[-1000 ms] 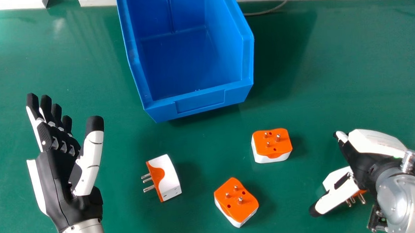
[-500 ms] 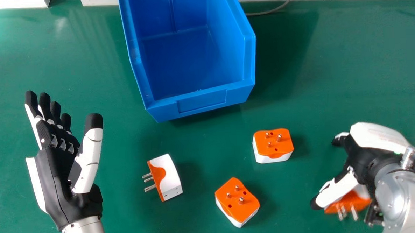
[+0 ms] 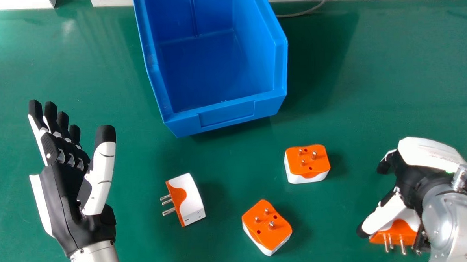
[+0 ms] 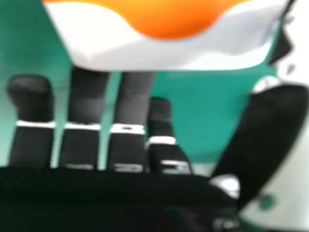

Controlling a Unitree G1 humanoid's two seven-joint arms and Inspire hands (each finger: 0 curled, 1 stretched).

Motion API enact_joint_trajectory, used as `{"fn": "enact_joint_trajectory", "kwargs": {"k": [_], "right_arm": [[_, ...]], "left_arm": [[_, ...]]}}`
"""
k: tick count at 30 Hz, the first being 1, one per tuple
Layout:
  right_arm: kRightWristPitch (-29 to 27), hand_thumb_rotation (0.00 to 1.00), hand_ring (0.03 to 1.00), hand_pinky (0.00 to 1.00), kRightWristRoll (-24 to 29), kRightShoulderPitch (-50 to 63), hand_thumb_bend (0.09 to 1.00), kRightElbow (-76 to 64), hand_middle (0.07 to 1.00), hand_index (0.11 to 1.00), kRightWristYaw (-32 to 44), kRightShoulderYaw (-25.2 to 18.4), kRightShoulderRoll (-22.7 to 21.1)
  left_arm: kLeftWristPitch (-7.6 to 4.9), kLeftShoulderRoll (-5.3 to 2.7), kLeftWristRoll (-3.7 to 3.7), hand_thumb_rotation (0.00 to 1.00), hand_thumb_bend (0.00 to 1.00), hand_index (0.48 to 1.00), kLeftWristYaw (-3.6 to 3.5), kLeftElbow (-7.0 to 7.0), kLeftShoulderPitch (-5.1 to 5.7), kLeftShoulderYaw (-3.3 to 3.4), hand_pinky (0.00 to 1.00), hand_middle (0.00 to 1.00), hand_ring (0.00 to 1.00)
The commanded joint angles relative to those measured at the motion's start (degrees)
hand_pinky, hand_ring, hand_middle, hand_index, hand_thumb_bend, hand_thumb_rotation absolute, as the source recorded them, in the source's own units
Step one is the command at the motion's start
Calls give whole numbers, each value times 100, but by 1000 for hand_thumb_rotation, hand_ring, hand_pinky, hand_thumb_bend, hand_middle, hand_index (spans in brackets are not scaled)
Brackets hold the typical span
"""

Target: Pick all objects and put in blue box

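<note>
Head view: high, forward-down; right hand view: close; shared: rightmost plug (image 3: 400,231).

The left hand (image 3: 63,209) is being held open, its thumb (image 3: 105,164) being held apart beside the fingers (image 3: 51,115), the wrist (image 3: 93,251) behind them. The right hand (image 3: 411,178) is closing its fingers (image 4: 79,106) and thumb (image 4: 270,140) around the rightmost plug.

Box (image 3: 226,117) behind three plugs (image 3: 305,159), a fourth plug (image 3: 397,233) to their right
</note>
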Motion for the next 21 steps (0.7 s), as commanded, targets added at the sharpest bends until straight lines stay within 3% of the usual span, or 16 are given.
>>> {"fn": "enact_joint_trajectory", "kwargs": {"k": [1,2,5,6,8,9,15,17,21], "right_arm": [[-47,193,312,187,-196,65,886,-92,458,702,91,29,-85],[-56,154,306,185,-209,63,814,-89,461,660,99,28,-77],[-21,154,306,185,-216,69,814,-101,461,660,73,2,16],[-3,123,296,180,-233,66,758,-104,464,626,91,0,42],[11,123,296,180,-273,54,758,-96,464,626,112,5,78],[12,99,284,172,-276,49,713,-94,465,599,116,-1,97],[1,79,274,164,-202,22,677,-105,466,578,167,-64,166],[38,64,263,156,-224,-16,648,-94,467,560,250,-80,205],[34,64,263,156,-214,-29,648,-137,467,560,291,-106,232]], "left_arm": [[-112,-202,10,393,664,1000,-9,-73,-9,12,1000,1000,1000],[-110,-202,11,394,665,1000,-8,-74,-5,13,1000,1000,1000],[-108,-205,5,394,665,1000,-11,-87,14,11,1000,1000,1000],[-102,-206,10,394,665,1000,-5,-96,22,12,1000,1000,1000],[-98,-208,-14,394,665,1000,-16,-101,33,15,1000,1000,1000],[-101,-207,-38,395,665,1000,-32,-99,36,15,1000,1000,1000],[-113,-185,-35,394,665,1000,-51,-53,41,32,1000,1000,1000],[-104,-190,-67,394,661,1000,-70,-47,40,32,1000,1000,1000],[-94,-205,-4,394,661,1000,-28,-73,46,25,1000,1000,1000]]}}
